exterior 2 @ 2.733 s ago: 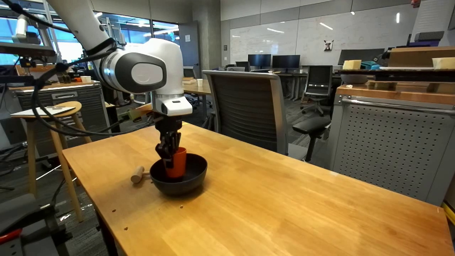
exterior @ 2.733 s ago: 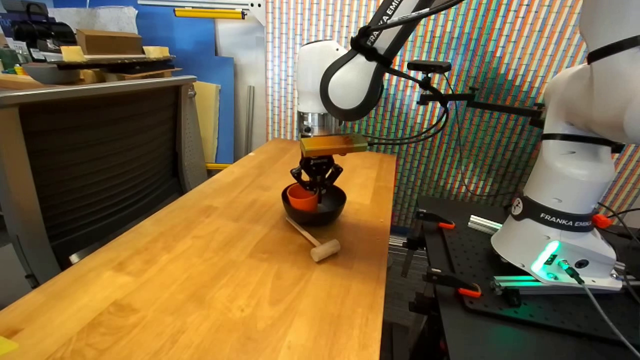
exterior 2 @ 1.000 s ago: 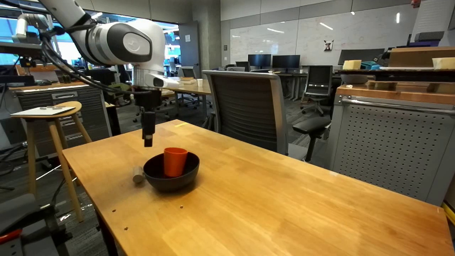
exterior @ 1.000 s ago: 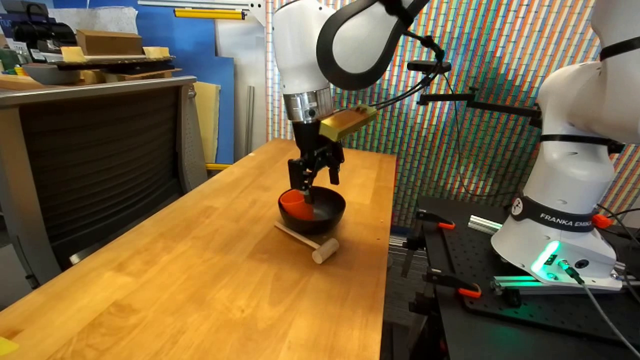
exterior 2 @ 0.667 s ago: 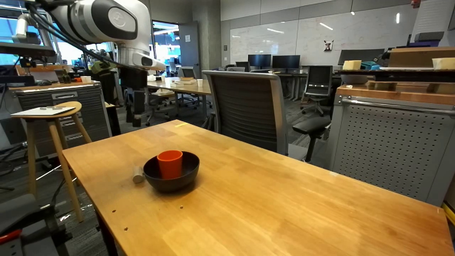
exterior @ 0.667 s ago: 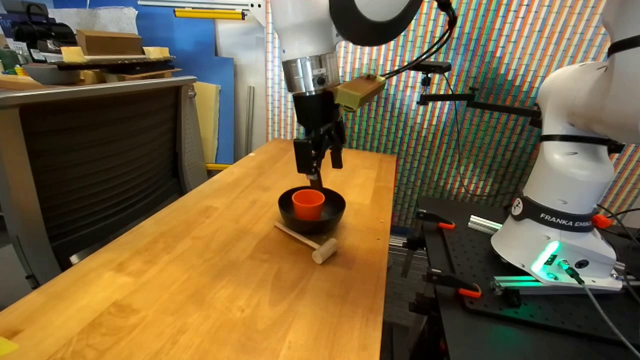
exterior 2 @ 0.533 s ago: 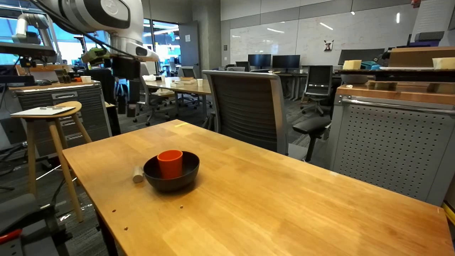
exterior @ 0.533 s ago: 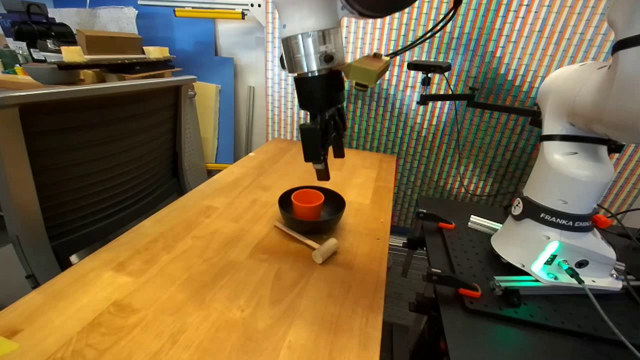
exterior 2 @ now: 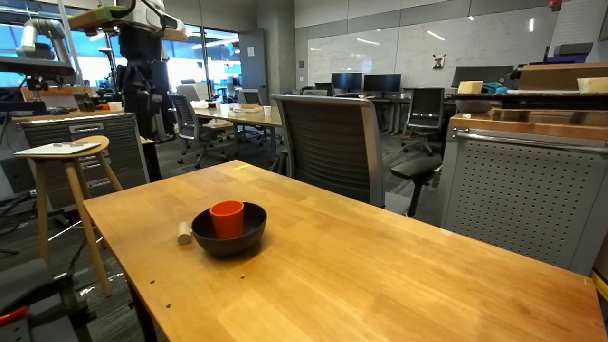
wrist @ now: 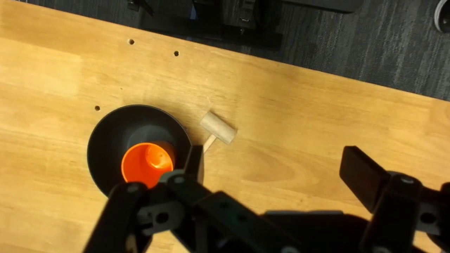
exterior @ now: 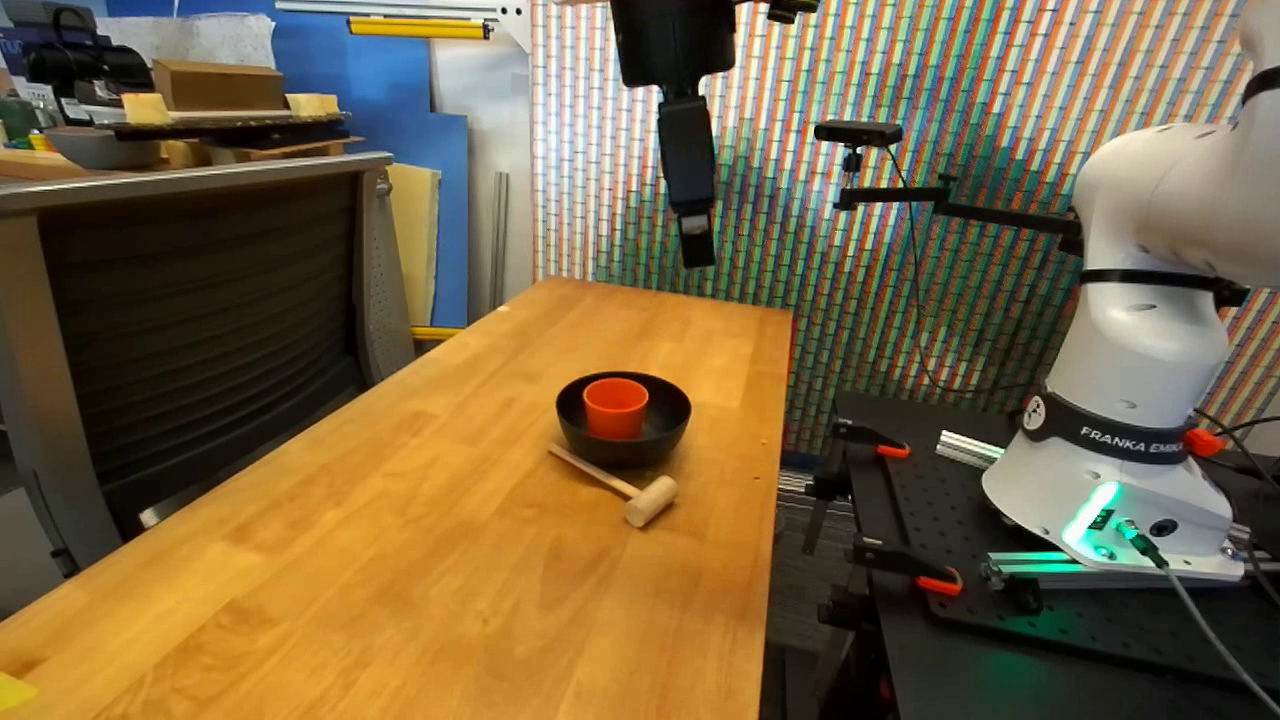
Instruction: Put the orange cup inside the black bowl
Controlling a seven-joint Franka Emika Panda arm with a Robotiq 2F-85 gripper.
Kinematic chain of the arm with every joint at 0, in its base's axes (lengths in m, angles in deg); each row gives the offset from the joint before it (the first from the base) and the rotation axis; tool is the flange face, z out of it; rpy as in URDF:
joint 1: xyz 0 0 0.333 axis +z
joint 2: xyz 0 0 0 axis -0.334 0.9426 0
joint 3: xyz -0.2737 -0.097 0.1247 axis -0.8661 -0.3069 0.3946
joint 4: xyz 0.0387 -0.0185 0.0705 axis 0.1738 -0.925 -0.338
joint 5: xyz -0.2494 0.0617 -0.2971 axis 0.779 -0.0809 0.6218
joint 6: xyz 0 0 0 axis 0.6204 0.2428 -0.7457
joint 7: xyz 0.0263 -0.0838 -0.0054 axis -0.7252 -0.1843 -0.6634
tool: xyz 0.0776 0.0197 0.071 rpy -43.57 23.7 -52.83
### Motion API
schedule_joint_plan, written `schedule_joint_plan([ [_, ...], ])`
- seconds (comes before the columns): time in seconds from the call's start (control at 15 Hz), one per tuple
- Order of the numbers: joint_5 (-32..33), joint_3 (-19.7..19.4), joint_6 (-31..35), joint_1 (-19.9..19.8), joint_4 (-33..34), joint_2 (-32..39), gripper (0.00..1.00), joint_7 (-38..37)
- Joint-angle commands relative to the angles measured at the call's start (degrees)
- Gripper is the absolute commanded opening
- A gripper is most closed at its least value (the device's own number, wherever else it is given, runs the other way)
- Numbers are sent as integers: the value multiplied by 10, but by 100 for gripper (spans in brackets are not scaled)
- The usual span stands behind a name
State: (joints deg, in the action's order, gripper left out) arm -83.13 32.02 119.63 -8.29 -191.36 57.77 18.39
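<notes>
The orange cup (exterior: 615, 410) stands upright inside the black bowl (exterior: 625, 452), and both exterior views show it there. From above, in the wrist view, the cup (wrist: 146, 165) sits off-centre in the bowl (wrist: 109, 140), its lower edge partly covered by a gripper finger. My gripper (wrist: 276, 170) is open, its jaws wide apart, with only bare wood seen between them. High over the table in an exterior view hangs a black finger (exterior: 688, 160), well clear of bowl and cup; the other finger is not distinct there.
A small wooden mallet (exterior: 650, 502) lies beside the bowl, its handle close to the bowl's base. The wooden table (exterior: 420, 560) has an office chair (exterior 2: 332, 147) along one long side. Near the opposite edge is the robot's black mounting plate (exterior: 960, 620).
Earlier my fingers were down at the cup in the bowl. They have since risen far above it. The cup, leaning one second ago, now stands upright; the bowl has shifted slightly.
</notes>
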Motion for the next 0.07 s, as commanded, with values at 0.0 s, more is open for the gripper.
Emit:
schedule_joint_plan([
  [0.0,0,4,-1,-4,1,5,100,0],
])
